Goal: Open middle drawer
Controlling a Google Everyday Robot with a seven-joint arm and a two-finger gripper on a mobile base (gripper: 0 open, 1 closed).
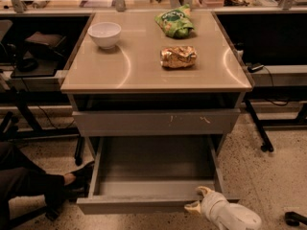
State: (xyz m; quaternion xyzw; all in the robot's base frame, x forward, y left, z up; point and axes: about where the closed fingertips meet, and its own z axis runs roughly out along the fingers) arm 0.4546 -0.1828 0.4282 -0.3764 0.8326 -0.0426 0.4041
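The middle drawer (139, 205) is the low grey drawer with a plain front. It stands pulled far out of the cabinet, and its inside (156, 162) shows empty. My gripper (198, 199), white with pale fingers, is at the right end of that front. One finger (205, 191) lies over the front's top edge and the other (192, 207) against its outer face, so it is shut on the front. Above the drawer sits the larger grey front with pale scratch marks (156, 122), closed.
On the cabinet's tan top stand a white bowl (104, 34), a green bag (175, 22) and a gold-brown bag (178, 56). A person's leg and dark shoe (72, 178) lie on the floor left of the drawer. Desk legs (261, 133) stand at the right.
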